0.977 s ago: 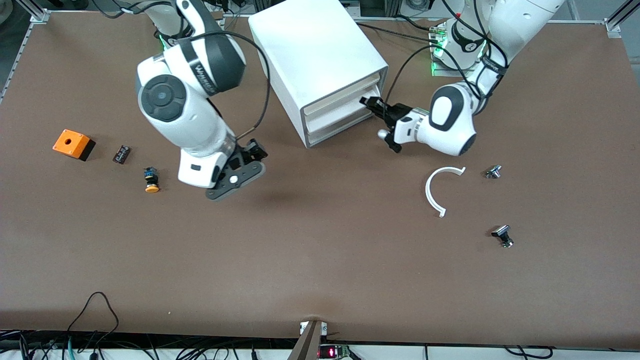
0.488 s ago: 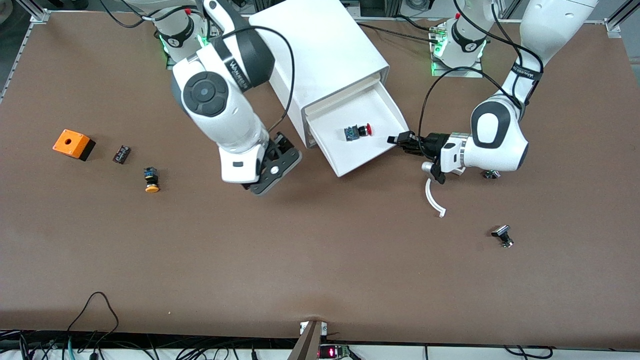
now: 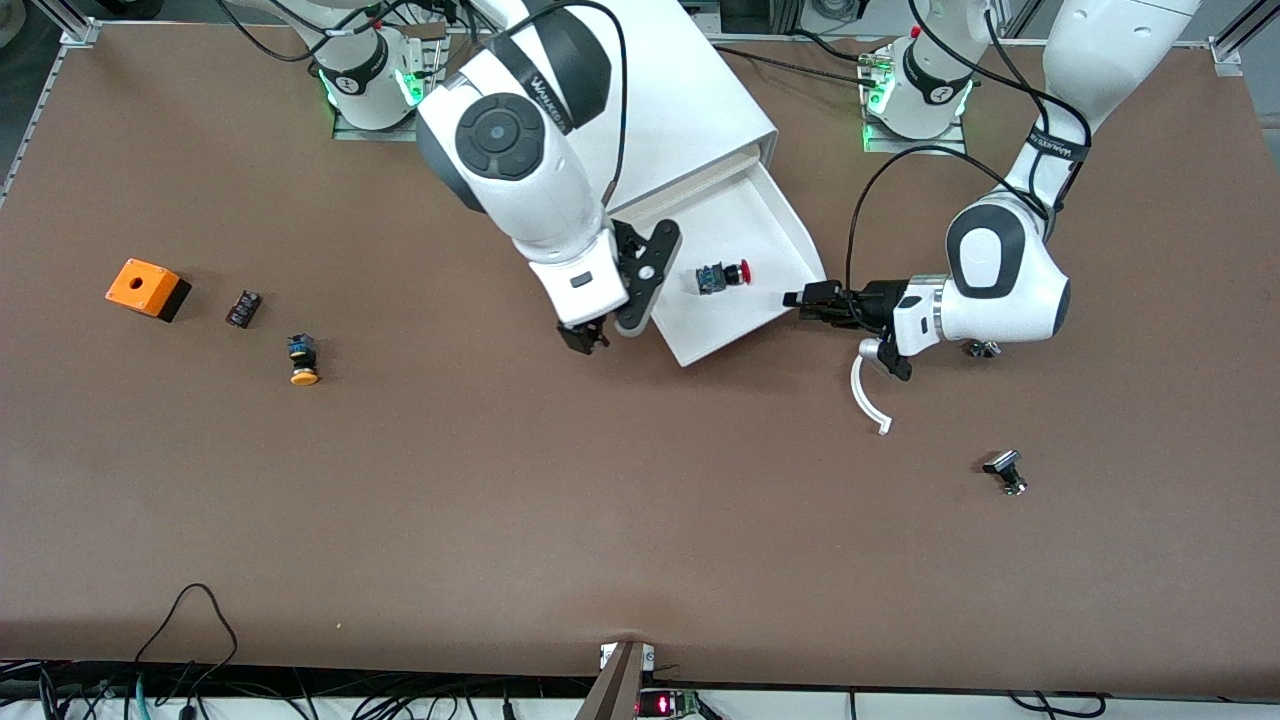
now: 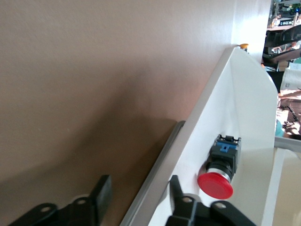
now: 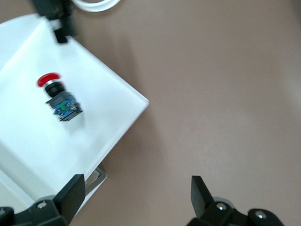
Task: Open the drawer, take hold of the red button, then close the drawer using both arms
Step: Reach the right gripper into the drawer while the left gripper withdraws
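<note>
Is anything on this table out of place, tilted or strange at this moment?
Mostly no. The button lies on its side in the open drawer, not upright. The cabinet stands skewed to the table edges. A curved white strip lies loose under the left gripper, whose open jaws straddle the drawer's edge. The open right gripper hangs beside the drawer.

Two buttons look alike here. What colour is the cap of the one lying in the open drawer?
Red; the button shows best in the left wrist view.

The table (image 3: 600, 520) is plain brown. The drawer (image 3: 760, 230) is white. In it lies a button (image 3: 722, 276) with red cap and black-and-blue body. Another button (image 3: 302, 361) has an orange-yellow cap; the box (image 3: 146, 288) is orange.
</note>
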Motion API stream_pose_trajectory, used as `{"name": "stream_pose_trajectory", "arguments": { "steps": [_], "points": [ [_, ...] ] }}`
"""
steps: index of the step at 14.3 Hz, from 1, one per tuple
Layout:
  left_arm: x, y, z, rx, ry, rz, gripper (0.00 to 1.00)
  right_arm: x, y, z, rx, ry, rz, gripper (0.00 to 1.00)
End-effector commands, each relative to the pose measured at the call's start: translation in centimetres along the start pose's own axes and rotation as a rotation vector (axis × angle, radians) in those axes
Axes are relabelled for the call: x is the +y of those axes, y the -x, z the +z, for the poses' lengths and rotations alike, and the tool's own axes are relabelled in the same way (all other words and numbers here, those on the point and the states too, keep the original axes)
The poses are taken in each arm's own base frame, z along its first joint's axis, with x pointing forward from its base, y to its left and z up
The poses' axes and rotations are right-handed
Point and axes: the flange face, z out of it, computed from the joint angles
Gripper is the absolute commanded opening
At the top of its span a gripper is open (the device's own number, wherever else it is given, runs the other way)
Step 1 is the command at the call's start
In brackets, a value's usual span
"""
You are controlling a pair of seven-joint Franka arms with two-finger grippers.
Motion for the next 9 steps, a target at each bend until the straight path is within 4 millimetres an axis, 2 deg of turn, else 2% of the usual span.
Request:
{"name": "stream_pose_trajectory", "arguments": {
  "steps": [1,2,3,4,6,8,9],
  "points": [
    [0.5,-1.6,-5.4,0.077,-0.071,0.028,1.0,-1.6,-1.6,0.7,-0.006,0.0,-0.202,1.0],
    [0.3,-2.1,-9.3,0.125,-0.12,0.054,1.0,-2.5,-2.1,1.0,-0.036,0.031,-0.269,1.0],
    [1.2,-3.1,-13.2,0.191,-0.143,0.078,1.0,-3.4,-2.7,1.3,-0.051,0.054,-0.333,1.0],
    [1.9,-3.4,-15.1,0.219,-0.164,0.099,1.0,-4.5,-3.3,2.3,-0.058,0.049,-0.375,1.0],
    [2.6,-2.8,-19.9,0.255,-0.255,0.139,1.0,-6.6,-4.7,3.5,-0.06,0.042,-0.412,1.0],
    [5.1,-2.0,-24.6,0.23,-0.431,0.236,1.0,-8.1,-5.5,4.3,-0.061,0.038,-0.434,1.0],
    [6.6,-1.5,-26.1,0.19,-0.477,0.266,1.0,-9.1,-6.1,4.8,-0.057,0.039,-0.445,1.0]
  ]
}}
